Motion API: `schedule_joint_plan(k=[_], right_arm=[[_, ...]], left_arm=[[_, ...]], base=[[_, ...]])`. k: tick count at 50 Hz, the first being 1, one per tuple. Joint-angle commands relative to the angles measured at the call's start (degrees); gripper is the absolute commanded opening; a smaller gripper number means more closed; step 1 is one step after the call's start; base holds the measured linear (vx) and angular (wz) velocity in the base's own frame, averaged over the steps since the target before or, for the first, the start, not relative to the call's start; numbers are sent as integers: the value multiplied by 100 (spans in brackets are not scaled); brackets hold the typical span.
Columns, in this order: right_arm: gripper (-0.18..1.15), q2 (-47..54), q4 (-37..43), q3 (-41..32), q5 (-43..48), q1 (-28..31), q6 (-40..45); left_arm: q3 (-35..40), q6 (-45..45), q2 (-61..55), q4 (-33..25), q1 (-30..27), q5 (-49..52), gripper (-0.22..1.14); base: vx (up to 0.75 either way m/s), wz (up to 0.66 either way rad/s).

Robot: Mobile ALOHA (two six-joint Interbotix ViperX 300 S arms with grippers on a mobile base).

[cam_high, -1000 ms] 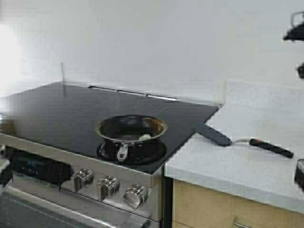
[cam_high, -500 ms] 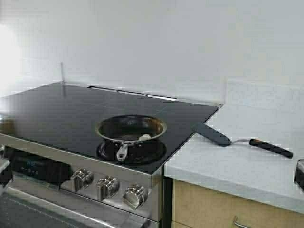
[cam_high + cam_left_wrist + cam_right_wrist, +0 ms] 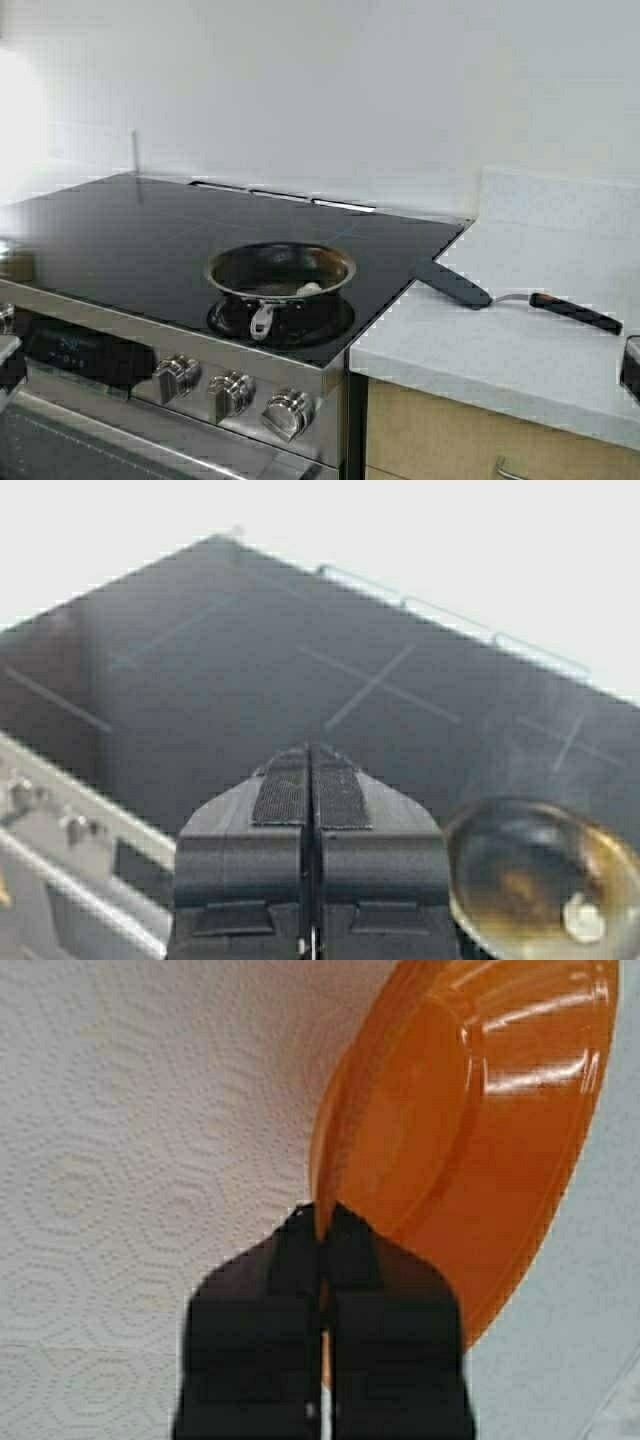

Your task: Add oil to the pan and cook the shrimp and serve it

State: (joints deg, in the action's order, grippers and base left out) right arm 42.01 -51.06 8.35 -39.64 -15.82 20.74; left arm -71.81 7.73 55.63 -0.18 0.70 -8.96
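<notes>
The pan (image 3: 280, 272) sits on the front right burner of the black cooktop (image 3: 130, 230), its steel handle pointing toward the knobs. The pale shrimp (image 3: 308, 290) lies inside by the near right rim. In the left wrist view, my left gripper (image 3: 312, 755) is shut and empty, hovering over the cooktop beside the pan (image 3: 545, 880) with the shrimp (image 3: 580, 917) in it. My right gripper (image 3: 322, 1215) is opening at the rim of a tilted orange bowl (image 3: 470, 1130), out of the high view. The oil is out of view.
A black spatula (image 3: 505, 296) lies on the white counter (image 3: 520, 350) right of the stove. Steel knobs (image 3: 230, 395) line the stove front. Under the orange bowl lies a white paper towel (image 3: 130, 1160). A white wall stands behind the stove.
The dark arm part at the high view's upper right edge has left the view. The whole scene has shifted slightly to the right, so the robot has moved a little.
</notes>
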Motion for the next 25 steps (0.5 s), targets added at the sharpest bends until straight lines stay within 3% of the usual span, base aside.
schedule_joint_plan(k=[1,5,8,19,25], right_arm=[[59,-132,308,-220,9,-18,-44],[85,-132,694,-343,-62,-26,-88],[96,-132,1020,-457,-176,-53,-193],[96,-141,2030,-659,-211,-132,-677],[96,-167,2074,-703,-202,-123,-686]], left_arm=[[62,-9,-53,9,0,-26,3],[53,-9,-53,9,-9,-26,3],[53,-9,-53,9,-9,-26,3],[53,-9,-53,9,0,-26,3],[53,-9,-53,9,-9,-26,3]], base=[[0,0],[0,0],[0,0],[0,0],[0,0]])
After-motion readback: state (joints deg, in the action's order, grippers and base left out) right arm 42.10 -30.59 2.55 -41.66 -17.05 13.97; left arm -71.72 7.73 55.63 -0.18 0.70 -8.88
